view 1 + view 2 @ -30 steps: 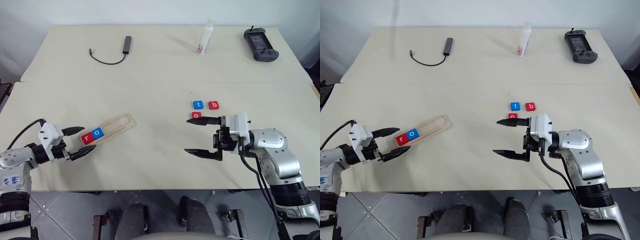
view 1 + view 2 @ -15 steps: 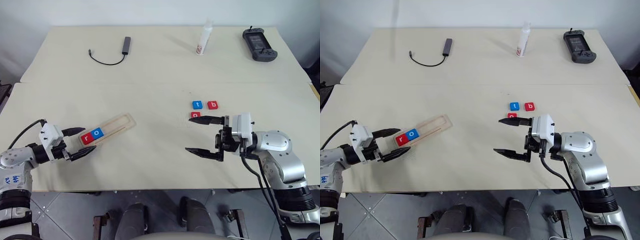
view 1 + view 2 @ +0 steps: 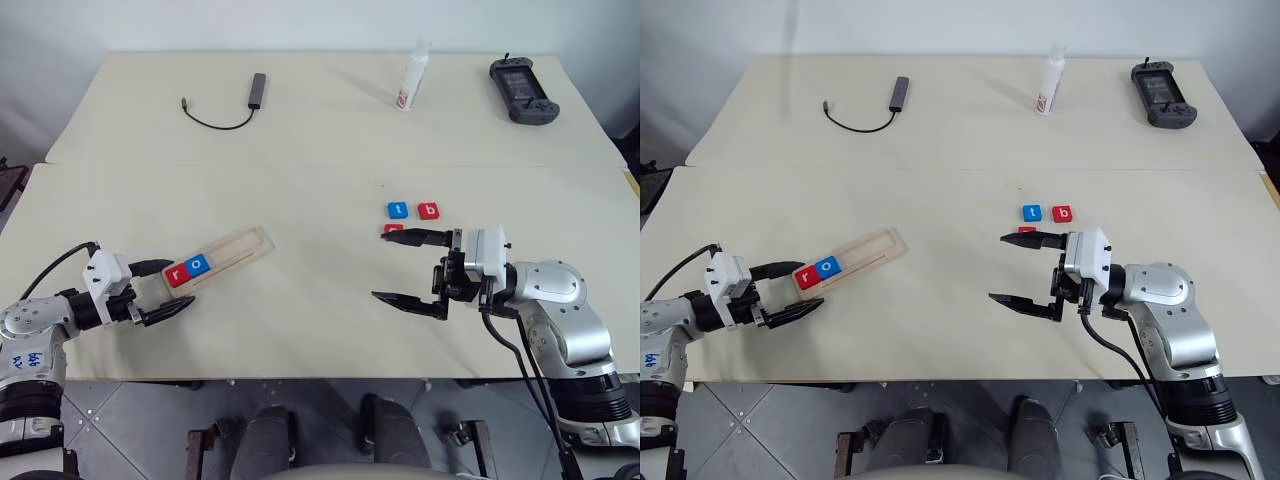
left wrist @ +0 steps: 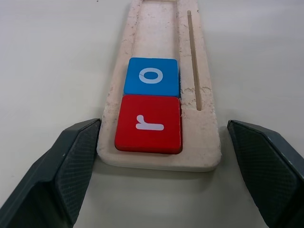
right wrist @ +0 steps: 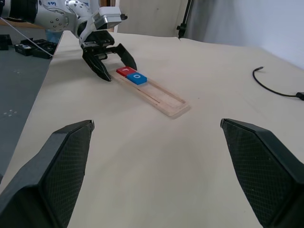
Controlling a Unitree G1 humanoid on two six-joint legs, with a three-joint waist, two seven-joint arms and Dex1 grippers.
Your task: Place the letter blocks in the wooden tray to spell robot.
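Pale cream table [image 3: 300, 330], two tops butted together, seam running nine to three o'clock across the middle of the head view; far top carries a cable with adapter [image 3: 235, 100] at eleven o'clock, a white bottle [image 3: 411, 76] at one o'clock and a black handheld controller [image 3: 523, 89] beyond it toward two

Right gripper [image 3: 420, 269]: at four o'clock, lying level and pointing toward the tray, jaws wide apart, nothing between them

Left gripper [image 3: 165, 289]: at eight o'clock, jaws apart, straddling the near end of the tray without clamping it, as its wrist view shows

Wooden tray [image 3: 248, 244]: lying on a slant at eight o'clock; near end filled, far three places bare

Letter blocks: red r [image 4: 149, 124] and blue o [image 4: 152, 76] seated touching in the tray; blue t [image 3: 397, 210] and red b [image 3: 428, 210] side by side on the table at two o'clock; second red block [image 3: 392, 229] just beside them, half hidden by the right gripper's upper finger

Step in hand, by judgement: two of five placed, b due next. Next move calls for the left gripper to close on the near end of the tray and bring it to the middle of the table
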